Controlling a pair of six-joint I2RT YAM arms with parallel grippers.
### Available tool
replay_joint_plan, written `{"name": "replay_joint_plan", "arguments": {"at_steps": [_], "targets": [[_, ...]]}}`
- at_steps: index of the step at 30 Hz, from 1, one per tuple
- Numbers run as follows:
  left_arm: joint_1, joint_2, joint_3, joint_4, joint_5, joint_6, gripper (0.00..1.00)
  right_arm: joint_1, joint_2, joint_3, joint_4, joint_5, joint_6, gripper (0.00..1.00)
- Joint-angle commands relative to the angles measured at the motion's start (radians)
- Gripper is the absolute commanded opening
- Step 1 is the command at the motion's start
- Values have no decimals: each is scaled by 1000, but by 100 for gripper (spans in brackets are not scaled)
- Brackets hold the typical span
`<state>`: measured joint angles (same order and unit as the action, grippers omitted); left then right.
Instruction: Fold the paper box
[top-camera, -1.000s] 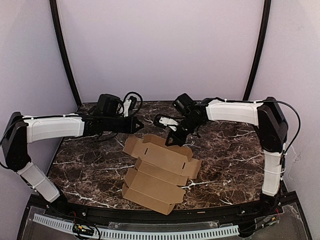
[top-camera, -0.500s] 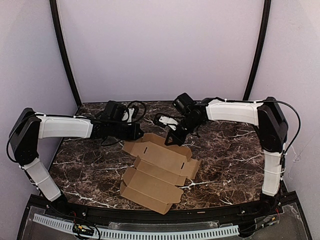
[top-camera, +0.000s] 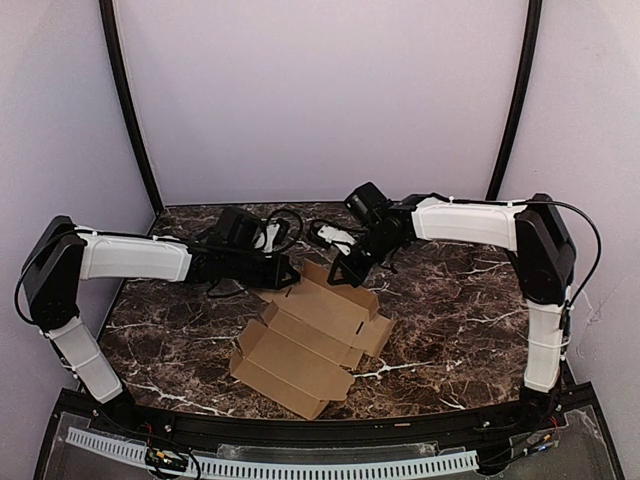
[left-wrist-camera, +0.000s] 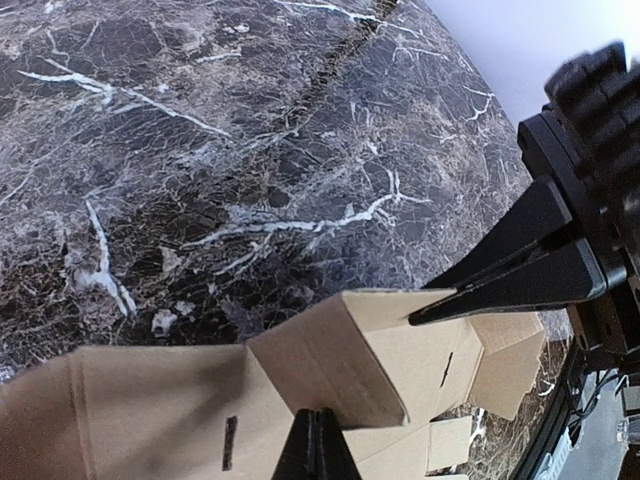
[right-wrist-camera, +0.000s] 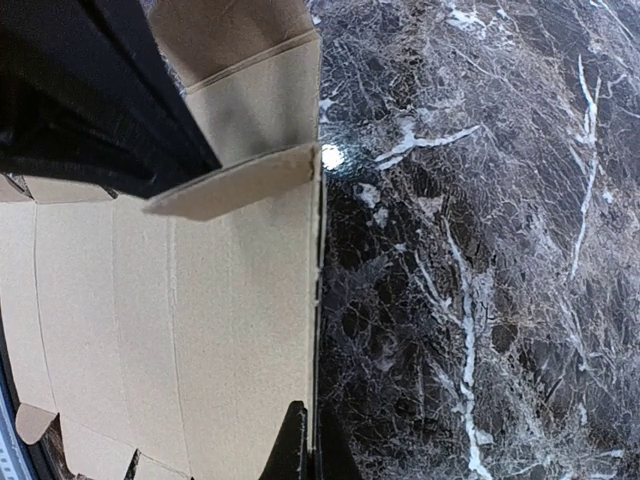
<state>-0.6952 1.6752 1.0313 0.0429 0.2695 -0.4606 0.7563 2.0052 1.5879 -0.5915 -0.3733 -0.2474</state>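
Left end effector (top-camera: 285, 272) has reached the paper box (top-camera: 310, 345) on its side toward the bench (top-camera: 460, 300) far edge. It and right end effector (top-camera: 340, 268) are at the flaps, jaws shut.

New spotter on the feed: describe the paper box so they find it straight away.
On the dark marble table, look on the near side of the left tool and right tool. The paper box is the mostly flat brown cardboard sheet with creases, tabs and slots, its far flaps lifted; nothing else there is cardboard.

Left arm (top-camera: 130, 258), right arm (top-camera: 465, 222) reach inward; left fingers (left-wrist-camera: 520, 265) closed, right fingers (right-wrist-camera: 90, 110) closed.
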Motion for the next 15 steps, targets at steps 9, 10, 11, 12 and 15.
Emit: {"name": "replay_joint_plan", "arguments": {"at_steps": [9, 10, 11, 12, 15], "targets": [[-27, 51, 6, 48, -7, -16, 1, 26, 8, -6, 81, -5, 53, 0], [-27, 54, 7, 55, -9, -16, 1, 30, 4, -12, 80, -8, 53, 0], [-27, 59, 14, 61, -14, -16, 1, 33, 1, -18, 84, -10, 54, 0], [-27, 61, 17, 64, -16, -18, 1, 35, -3, -26, 87, -10, 56, 0], [-27, 69, 34, 76, -33, -20, 1, 41, -21, -53, 100, -13, 61, 0]]}}
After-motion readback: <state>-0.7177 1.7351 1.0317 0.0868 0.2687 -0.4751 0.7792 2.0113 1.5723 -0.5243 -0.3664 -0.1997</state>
